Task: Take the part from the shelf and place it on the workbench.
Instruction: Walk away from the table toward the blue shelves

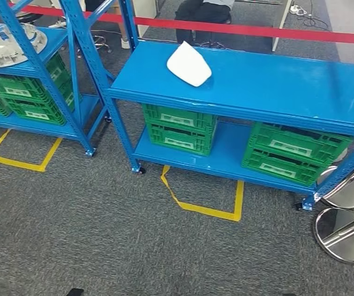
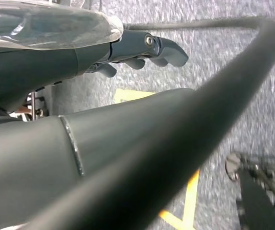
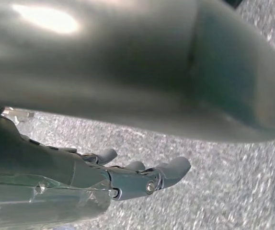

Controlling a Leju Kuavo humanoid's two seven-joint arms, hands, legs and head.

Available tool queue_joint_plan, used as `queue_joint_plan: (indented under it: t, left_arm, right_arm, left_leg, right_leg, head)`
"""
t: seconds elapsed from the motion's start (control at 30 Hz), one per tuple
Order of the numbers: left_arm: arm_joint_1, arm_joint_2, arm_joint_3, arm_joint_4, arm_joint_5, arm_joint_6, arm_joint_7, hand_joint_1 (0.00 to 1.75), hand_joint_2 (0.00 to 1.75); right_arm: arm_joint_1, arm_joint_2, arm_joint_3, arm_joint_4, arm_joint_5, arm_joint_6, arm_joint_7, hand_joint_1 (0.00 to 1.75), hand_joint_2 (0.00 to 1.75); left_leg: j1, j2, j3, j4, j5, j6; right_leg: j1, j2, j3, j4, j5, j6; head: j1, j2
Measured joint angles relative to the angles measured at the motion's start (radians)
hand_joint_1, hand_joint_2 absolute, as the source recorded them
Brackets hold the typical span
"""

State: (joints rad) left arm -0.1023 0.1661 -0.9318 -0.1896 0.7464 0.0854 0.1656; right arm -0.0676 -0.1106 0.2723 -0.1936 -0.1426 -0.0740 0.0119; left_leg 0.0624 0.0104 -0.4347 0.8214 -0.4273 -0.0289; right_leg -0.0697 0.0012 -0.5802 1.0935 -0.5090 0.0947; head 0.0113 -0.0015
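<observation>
A white, rounded-triangular part (image 1: 189, 63) lies flat on the top board of the blue rack (image 1: 282, 86) straight ahead, toward its left end. In the left wrist view my left hand (image 2: 143, 50) hangs over grey carpet with its fingers stretched out and nothing in them. In the right wrist view my right hand (image 3: 136, 177) hangs the same way over the carpet, fingers straight and holding nothing. Both hands are far from the part.
A second blue rack (image 1: 73, 61) at the left carries silvery round parts (image 1: 7, 43) and green crates (image 1: 31, 92). More green crates (image 1: 179, 126) (image 1: 293, 151) fill the near rack's lower board. Yellow tape marks (image 1: 203, 206) lie on the carpet; chrome stanchion bases (image 1: 345, 231) and a red barrier band (image 1: 259, 29) stand at the right and behind.
</observation>
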Motion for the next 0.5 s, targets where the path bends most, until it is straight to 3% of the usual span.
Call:
queue_joint_plan:
  t: [0.03,0.07,0.1,0.13,0.17,0.2,0.27,0.3,0.37,0.4,0.43,0.47,0.5]
  left_arm:
    - [0.001,0.002,0.000,0.000,0.000,0.000,0.000,0.00,0.00]
    - [0.002,0.004,0.000,0.000,0.000,0.000,0.000,0.00,0.00]
    - [0.002,0.006,0.000,0.000,0.000,0.000,0.000,0.00,0.00]
    - [0.001,0.008,0.000,0.000,0.000,0.000,0.000,0.00,0.00]
    - [0.000,0.007,0.000,0.000,0.000,0.001,0.000,0.00,0.00]
    - [-0.002,0.006,0.000,0.000,0.000,0.001,0.000,0.00,0.00]
    - [-0.004,0.005,0.000,0.000,0.000,0.001,0.000,0.00,0.00]
    - [-0.004,0.005,0.000,0.000,0.000,0.001,0.000,0.00,0.00]
    - [-0.005,0.004,0.000,0.000,0.000,0.000,0.000,0.00,0.00]
    - [-0.004,0.004,0.000,0.000,0.000,0.000,0.000,0.00,0.00]
    - [-0.003,0.004,0.000,0.000,0.000,0.001,0.000,0.00,0.00]
    - [-0.003,0.004,0.000,0.000,0.000,0.001,0.000,0.00,0.00]
    - [-0.002,0.004,0.000,0.000,0.001,0.001,0.000,0.00,0.00]
  right_arm:
    - [0.001,0.002,0.000,0.000,0.000,0.001,0.000,0.00,0.00]
    - [0.002,0.004,0.000,0.000,-0.001,0.001,-0.001,0.00,0.00]
    - [0.002,0.007,0.000,0.000,-0.001,0.003,-0.001,0.00,0.00]
    - [0.001,0.009,0.001,0.000,-0.001,0.004,-0.001,0.00,0.00]
    - [0.001,0.009,0.001,0.000,-0.001,0.004,-0.001,0.00,0.00]
    - [0.000,0.008,0.001,0.000,-0.001,0.004,-0.001,0.00,0.00]
    - [0.000,0.006,0.001,0.000,-0.001,0.003,-0.001,0.00,0.00]
    - [0.000,0.005,0.001,0.000,-0.001,0.003,-0.001,0.00,0.00]
    - [-0.001,0.005,0.001,0.000,-0.003,0.004,-0.002,0.00,0.00]
    - [-0.001,0.005,0.001,0.000,-0.004,0.005,-0.002,0.00,0.00]
    - [-0.001,0.005,0.001,0.000,-0.005,0.006,-0.002,0.00,0.00]
    - [-0.001,0.005,0.001,0.000,-0.006,0.007,-0.002,0.00,0.00]
    - [-0.001,0.005,0.001,0.000,-0.007,0.007,-0.002,0.00,0.00]
  left_leg:
    - [0.008,-0.002,-0.006,0.022,-0.014,-0.019]
    - [0.015,-0.004,-0.015,0.052,-0.030,-0.037]
    - [0.017,-0.005,-0.024,0.078,-0.042,-0.051]
    - [0.016,-0.007,-0.033,0.097,-0.048,-0.059]
    - [0.017,-0.008,-0.038,0.107,-0.049,-0.063]
    - [0.018,-0.008,-0.041,0.110,-0.048,-0.063]
    - [0.019,-0.006,-0.064,0.151,-0.070,-0.057]
    - [0.015,-0.005,-0.094,0.205,-0.098,-0.050]
    - [-0.002,-0.005,-0.182,0.362,-0.160,-0.035]
    - [-0.012,-0.005,-0.222,0.426,-0.176,-0.026]
    - [-0.023,-0.006,-0.245,0.456,-0.173,-0.014]
    - [-0.036,-0.007,-0.248,0.443,-0.151,0.002]
    - [-0.049,-0.009,-0.230,0.391,-0.115,0.021]
  right_leg:
    - [-0.008,0.002,0.023,-0.051,0.021,0.017]
    - [-0.013,0.006,0.039,-0.088,0.032,0.021]
    - [-0.015,0.011,0.045,-0.099,0.028,0.013]
    - [-0.011,0.018,0.041,-0.084,0.014,-0.003]
    - [-0.008,0.020,0.037,-0.076,0.012,-0.024]
    - [-0.005,0.020,0.035,-0.070,0.010,-0.037]
    - [0.003,0.020,0.033,-0.069,0.012,-0.054]
    - [0.007,0.020,0.034,-0.073,0.013,-0.061]
    - [0.019,0.019,0.034,-0.079,0.017,-0.069]
    - [0.025,0.019,0.034,-0.082,0.018,-0.073]
    - [0.032,0.020,0.034,-0.083,0.018,-0.076]
    - [0.038,0.022,0.034,-0.084,0.019,-0.079]
    - [0.044,0.025,0.034,-0.085,0.019,-0.082]
  head:
    - [0.006,0.000]
    - [0.014,0.000]
    - [0.019,0.000]
    - [0.016,0.000]
    - [0.008,0.000]
    - [-0.004,0.000]
    - [-0.027,0.000]
    - [-0.038,0.000]
    - [-0.057,0.000]
    - [-0.064,0.000]
    - [-0.068,0.000]
    - [-0.072,0.000]
    - [-0.076,0.000]
